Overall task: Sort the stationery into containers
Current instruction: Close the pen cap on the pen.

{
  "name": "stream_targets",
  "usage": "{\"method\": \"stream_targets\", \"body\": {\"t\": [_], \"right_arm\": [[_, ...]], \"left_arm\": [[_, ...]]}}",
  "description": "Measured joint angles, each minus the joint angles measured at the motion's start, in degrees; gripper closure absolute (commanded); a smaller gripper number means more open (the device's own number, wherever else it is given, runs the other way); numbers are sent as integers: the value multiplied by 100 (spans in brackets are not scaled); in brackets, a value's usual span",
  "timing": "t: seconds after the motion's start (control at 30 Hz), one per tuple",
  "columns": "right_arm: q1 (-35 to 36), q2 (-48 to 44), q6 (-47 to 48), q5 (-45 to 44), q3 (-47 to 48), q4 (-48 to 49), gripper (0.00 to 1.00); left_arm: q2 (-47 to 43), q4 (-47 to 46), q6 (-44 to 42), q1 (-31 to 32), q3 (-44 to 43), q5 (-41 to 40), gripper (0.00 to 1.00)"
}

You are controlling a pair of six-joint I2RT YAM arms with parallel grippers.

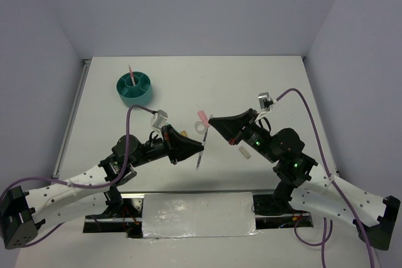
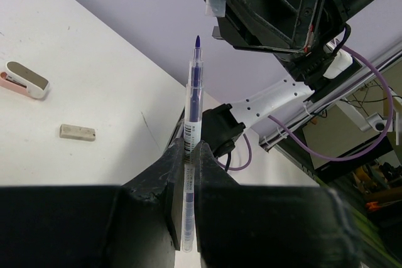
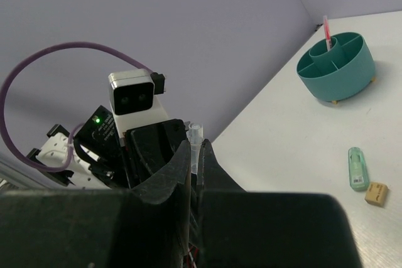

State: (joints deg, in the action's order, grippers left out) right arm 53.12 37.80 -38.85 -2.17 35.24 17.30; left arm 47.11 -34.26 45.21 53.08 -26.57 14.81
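My left gripper [image 2: 188,152] is shut on a thin clear pen [image 2: 193,111], whose bare blue tip points up toward the right arm. In the top view that pen [image 1: 201,154] hangs slanted from my left gripper [image 1: 201,149] above the table's middle. My right gripper [image 3: 196,149] is shut on a small clear pen cap [image 3: 196,134], and its tip [image 1: 211,121] hovers just above the pen. The teal round organizer [image 1: 134,88] stands at the far left with a pink pen [image 1: 130,73] upright in its centre cup.
A pink block [image 1: 202,116] and a white tape ring [image 1: 200,127] lie under the gripper tips. A pale block [image 1: 244,151] lies by the right arm. A mint-green eraser [image 3: 357,169] and a brown block [image 3: 376,193] lie on the table near the organizer [image 3: 336,67].
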Motion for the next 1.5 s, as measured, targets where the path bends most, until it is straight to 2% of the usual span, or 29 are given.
{"method": "stream_targets", "body": {"t": [1.03, 1.5], "right_arm": [[0, 129, 13, 142, -2, -9, 100], [4, 188, -72, 592, -142, 35, 100]], "left_arm": [[-118, 39, -28, 0, 0, -68, 100], [-313, 251, -348, 7, 0, -164, 100]]}}
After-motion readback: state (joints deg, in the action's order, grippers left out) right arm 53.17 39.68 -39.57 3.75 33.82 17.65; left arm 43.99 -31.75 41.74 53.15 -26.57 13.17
